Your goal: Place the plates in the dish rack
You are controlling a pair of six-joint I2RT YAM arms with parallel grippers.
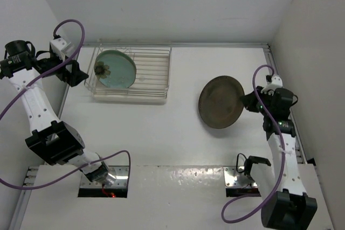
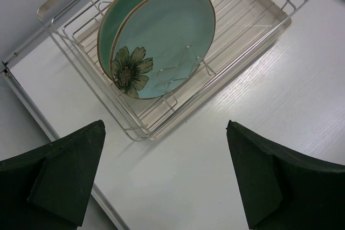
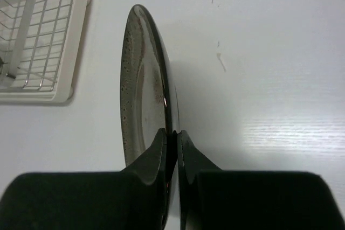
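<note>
Two mint-green plates with a dark flower stand on edge, one behind the other, at the left end of the wire dish rack. They also show in the left wrist view, inside the rack. My left gripper is open and empty, just left of the rack, with the bare table between its fingers. My right gripper is shut on the right rim of the dark brown plate, held on edge above the table right of the rack. The right wrist view shows the plate edge-on, pinched.
White walls enclose the table at the back, left and right. The rack's right half holds only bare wire dividers. Its corner shows in the right wrist view. Cables loop off both arms.
</note>
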